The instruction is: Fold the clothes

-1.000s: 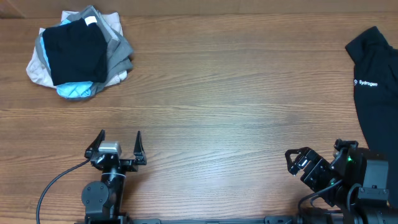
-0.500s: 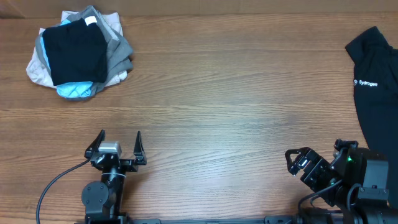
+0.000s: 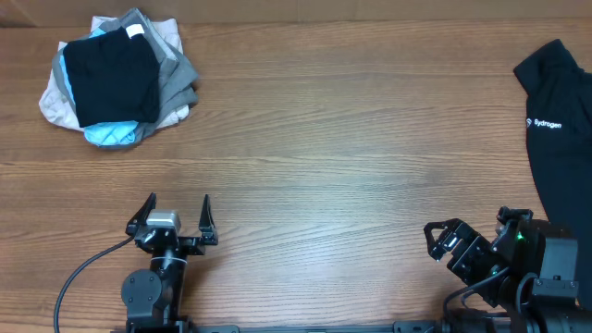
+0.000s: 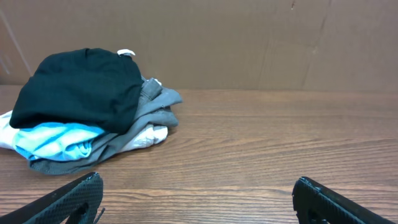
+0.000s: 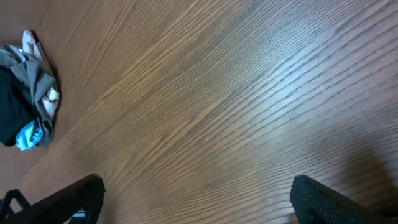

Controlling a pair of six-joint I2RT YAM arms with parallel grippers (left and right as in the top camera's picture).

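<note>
Wooden table fills the overhead frame. Black garment with white "Sydrogen" lettering lies spread at the right edge. Upper left: a light-blue, grey and beige bundle, with the clothes on top of it, folded to a small black square and well apart from both arms. Left gripper sits at lower left, jaws spread wide, holding nothing. Right gripper sits at lower right, jaws also spread, empty. Small white neck tag shows at the square's top edge.

The clothes atop bundle, far-left on table
</note>
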